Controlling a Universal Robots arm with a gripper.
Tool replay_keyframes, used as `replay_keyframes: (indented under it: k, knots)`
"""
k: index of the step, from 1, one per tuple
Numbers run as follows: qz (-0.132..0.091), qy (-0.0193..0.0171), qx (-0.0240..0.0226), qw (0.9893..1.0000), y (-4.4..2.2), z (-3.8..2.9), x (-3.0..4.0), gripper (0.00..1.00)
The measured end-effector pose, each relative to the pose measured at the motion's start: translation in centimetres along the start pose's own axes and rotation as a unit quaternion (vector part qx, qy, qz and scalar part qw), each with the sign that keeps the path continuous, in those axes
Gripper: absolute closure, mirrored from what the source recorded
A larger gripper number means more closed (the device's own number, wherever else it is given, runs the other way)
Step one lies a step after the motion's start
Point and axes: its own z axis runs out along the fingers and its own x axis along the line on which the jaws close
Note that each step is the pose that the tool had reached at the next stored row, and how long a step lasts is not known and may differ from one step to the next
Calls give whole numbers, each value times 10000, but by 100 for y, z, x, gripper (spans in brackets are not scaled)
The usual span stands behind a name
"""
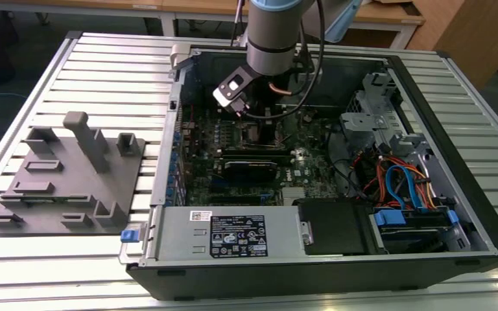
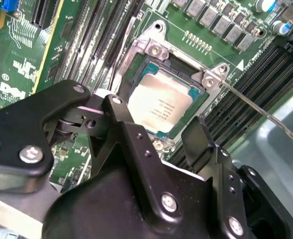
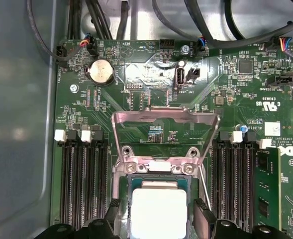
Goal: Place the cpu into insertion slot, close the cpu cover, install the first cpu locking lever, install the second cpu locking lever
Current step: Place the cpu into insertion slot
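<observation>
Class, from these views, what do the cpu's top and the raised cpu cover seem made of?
The cpu: top looks like metal, matte silver-grey with a soft sheen. The cpu cover: likely thin sheet metal, shiny, with bright glints along its frame.

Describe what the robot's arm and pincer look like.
The arm is a grey metal cylinder with a light-blue joint cap, and black cables run beside it. A black-and-white block sits at the wrist. The pincer is matte black, with angular linked fingers fastened by silver screws.
</observation>
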Motion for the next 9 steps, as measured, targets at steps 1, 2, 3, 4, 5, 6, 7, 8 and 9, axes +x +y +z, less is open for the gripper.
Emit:
replay_keyframes:
  k: [1, 2, 3, 4, 5, 6, 7, 8, 9]
  knots:
    - [0, 0, 0, 10000, 0, -3, 0, 33]
    - [0, 1, -1, 10000, 0, -4, 1, 33]
    - [0, 1, -1, 10000, 0, -4, 1, 33]
    - [0, 1, -1, 10000, 0, -5, 0, 33]
    - [0, 0, 0, 10000, 0, -7, 0, 33]
    - [0, 0, 0, 10000, 0, -8, 0, 33]
    - [0, 0, 0, 10000, 0, -8, 0, 33]
    - [0, 0, 0, 10000, 0, -8, 0, 33]
    - [0, -1, 0, 10000, 0, -10, 0, 33]
